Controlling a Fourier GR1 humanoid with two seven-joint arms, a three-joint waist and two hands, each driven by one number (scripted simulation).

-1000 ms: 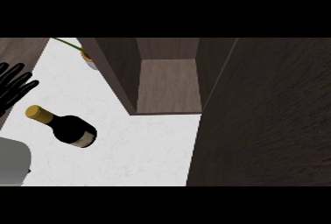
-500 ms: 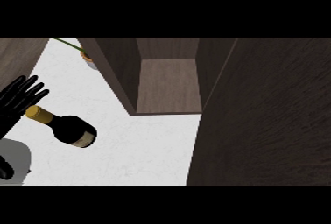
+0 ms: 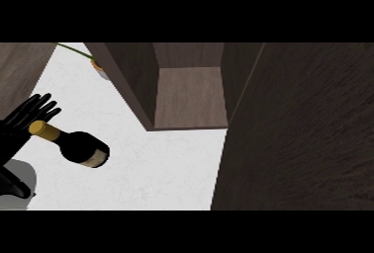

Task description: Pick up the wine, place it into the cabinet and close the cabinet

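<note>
The wine bottle (image 3: 76, 146) is on the white worktop (image 3: 161, 168) near its left edge. Its gold-capped neck points up-left and its dark base faces the middle of the worktop. Whether it lies flat or is tipped cannot be told from this steep angle.

The left hand (image 3: 22, 123) comes in at the left edge, partly cut off, with its fingers spread and straight just behind the bottle's neck. The cap overlaps the fingers, so contact cannot be judged, and nothing is curled round the bottle. The right hand is out of sight.

The cabinet (image 3: 187, 96) stands open at the worktop's far edge, its inside bare. Its dark door (image 3: 300, 128) fills the right side and hides the worktop there. A small potted plant (image 3: 99, 70) peeks out behind the cabinet's left wall, mostly hidden.
</note>
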